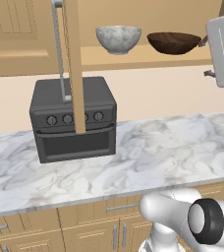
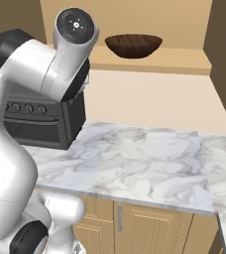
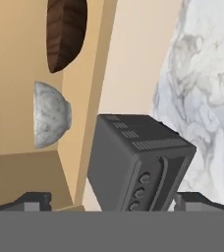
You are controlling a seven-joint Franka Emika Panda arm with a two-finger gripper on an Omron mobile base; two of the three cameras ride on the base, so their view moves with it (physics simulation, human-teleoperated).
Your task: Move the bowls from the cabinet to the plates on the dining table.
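Jaws (image 3: pixel 112 202): you have them spread wide, grasping nothing.
Stone bowl (image 1: pixel 118 39): on your open cabinet (image 1: pixel 148 58) shelf, beside the wooden bowl (image 1: pixel 174 42).
Oven (image 1: pixel 73 120): on the countertop (image 1: pixel 158 152) below.

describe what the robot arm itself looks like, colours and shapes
The arm is glossy white, built of thick rounded segments with dark grey to black joint rings and round end caps. In the hand view, the gripper shows two small dark, blocky finger tips.

Marbled stone bowl (image 1: pixel 118 39) and dark wooden bowl (image 1: pixel 174 43) upright, side by side, apart, on open cabinet (image 1: pixel 133 56) shelf.
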